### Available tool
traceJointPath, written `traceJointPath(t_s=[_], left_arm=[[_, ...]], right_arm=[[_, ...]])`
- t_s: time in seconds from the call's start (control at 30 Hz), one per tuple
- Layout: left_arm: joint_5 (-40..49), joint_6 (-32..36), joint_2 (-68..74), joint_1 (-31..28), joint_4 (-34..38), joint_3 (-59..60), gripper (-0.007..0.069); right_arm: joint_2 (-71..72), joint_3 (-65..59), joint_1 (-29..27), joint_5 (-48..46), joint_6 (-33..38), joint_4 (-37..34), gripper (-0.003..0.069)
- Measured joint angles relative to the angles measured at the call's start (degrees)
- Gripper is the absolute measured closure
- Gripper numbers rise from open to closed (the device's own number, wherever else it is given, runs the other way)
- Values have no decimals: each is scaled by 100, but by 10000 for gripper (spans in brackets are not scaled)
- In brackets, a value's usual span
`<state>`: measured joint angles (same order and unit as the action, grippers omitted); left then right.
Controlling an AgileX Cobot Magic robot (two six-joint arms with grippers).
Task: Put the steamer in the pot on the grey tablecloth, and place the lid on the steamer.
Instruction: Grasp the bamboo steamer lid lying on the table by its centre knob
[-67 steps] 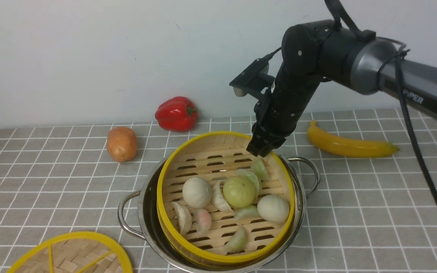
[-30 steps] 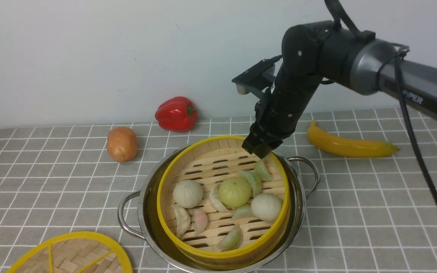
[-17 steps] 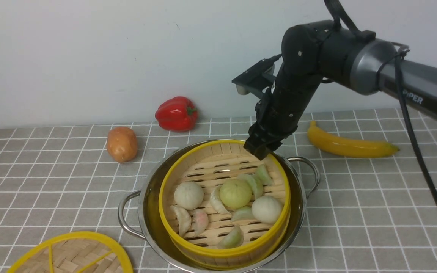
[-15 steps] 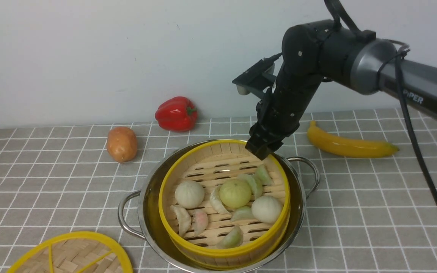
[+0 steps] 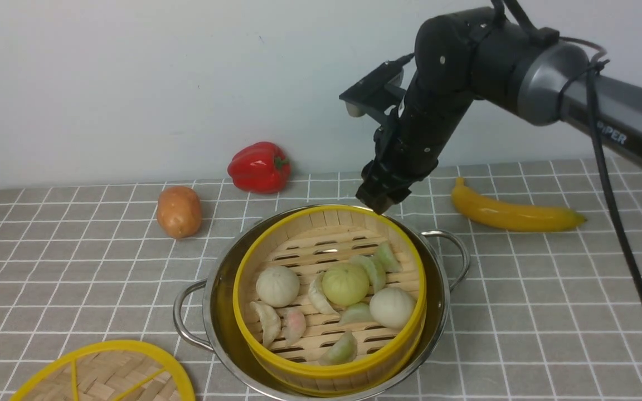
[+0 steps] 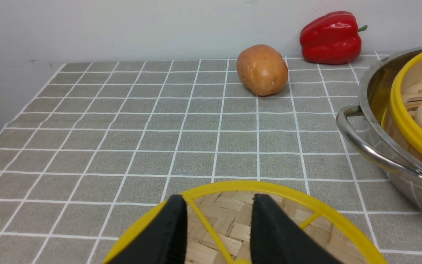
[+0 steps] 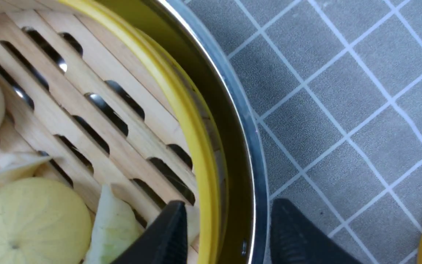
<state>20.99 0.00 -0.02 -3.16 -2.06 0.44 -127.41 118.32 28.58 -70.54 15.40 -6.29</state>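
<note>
The steamer (image 5: 321,245), a yellow-rimmed bamboo basket with buns and dumplings, sits level inside the steel pot (image 5: 218,312) on the grey tablecloth (image 5: 521,289). My right gripper (image 5: 375,201) hangs just above the steamer's far rim, open and holding nothing. In the right wrist view its fingers (image 7: 170,234) stand either side of the steamer rim (image 7: 192,146) and pot rim (image 7: 244,128) without touching them. The lid (image 5: 103,376) lies flat at the front left. My left gripper (image 6: 218,200) hovers over the lid (image 6: 295,234), open, with a yellow spoke between its fingers. The left arm is outside the front view.
A potato (image 5: 179,210) and a red pepper (image 5: 259,166) lie behind the pot on the left. A banana (image 5: 513,214) lies at the back right, close to my right arm. A white wall bounds the far edge of the cloth.
The tilted steamer has settled level into the pot. My right gripper opened off its far rim and has risen a little. The lid and left gripper have stayed still.
</note>
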Motion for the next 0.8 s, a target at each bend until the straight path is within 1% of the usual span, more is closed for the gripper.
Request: traceJointPath(t_s=[0.1, 0.17, 0.23, 0.27, 0.37, 0.43, 0.53, 0.63, 0.8], left_arm=[[0, 0, 0, 0, 0, 0, 382], [0, 0, 0, 0, 0, 0, 382], [0, 0, 0, 0, 0, 0, 382], [0, 0, 0, 0, 0, 0, 382], [0, 0, 0, 0, 0, 0, 382], [0, 0, 0, 0, 0, 0, 382], [0, 0, 0, 0, 0, 0, 382], [0, 0, 0, 0, 0, 0, 382], [0, 0, 0, 0, 0, 0, 382]], right_arm=[[22, 5, 0, 0, -123, 304, 361], [119, 5, 0, -4, -348, 780, 397], [284, 5, 0, -4, -592, 1260, 456], [403, 5, 0, -4, -748, 1502, 503], [713, 6, 0, -11, -1071, 1867, 622], [946, 11, 0, -11, -1270, 1981, 668], [1424, 11, 0, -11, -1663, 2002, 672], [1623, 11, 0, -11, -1891, 1945, 672], [1951, 11, 0, -5, -2415, 1621, 664]])
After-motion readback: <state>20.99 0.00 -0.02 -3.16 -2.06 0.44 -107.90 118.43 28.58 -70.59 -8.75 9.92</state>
